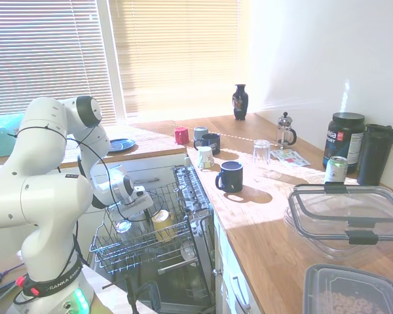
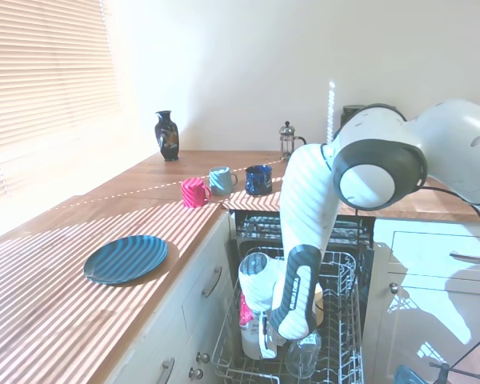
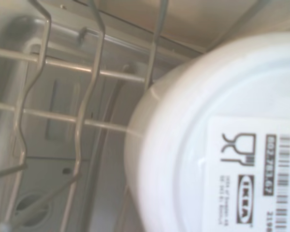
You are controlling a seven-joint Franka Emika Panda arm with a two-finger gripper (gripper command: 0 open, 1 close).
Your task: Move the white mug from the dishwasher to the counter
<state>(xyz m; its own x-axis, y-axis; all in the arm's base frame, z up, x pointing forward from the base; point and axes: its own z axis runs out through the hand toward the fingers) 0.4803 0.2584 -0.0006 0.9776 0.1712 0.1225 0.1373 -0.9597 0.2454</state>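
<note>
The white mug point(image 3: 193, 145) fills the right of the wrist view from very close, its base with a printed label turned to the camera. It lies in the grey wire rack point(image 1: 177, 255) of the open dishwasher point(image 2: 344, 320). My gripper point(image 1: 136, 210) is lowered into the rack's left part, right at the mug; in the second exterior view the gripper point(image 2: 264, 348) hangs low among the wires. The arm blocks the mug in the first exterior view. The wooden counter point(image 1: 275, 222) runs along the right of the dishwasher.
A yellow mug point(image 1: 162, 219) and an upturned glass point(image 1: 123, 226) stand in the rack beside my gripper. On the counter are a dark blue mug point(image 1: 230, 175), a printed white mug point(image 1: 205, 157), a tumbler point(image 1: 262, 150) and clear containers point(image 1: 344, 216). A blue plate point(image 2: 126, 258) lies further along.
</note>
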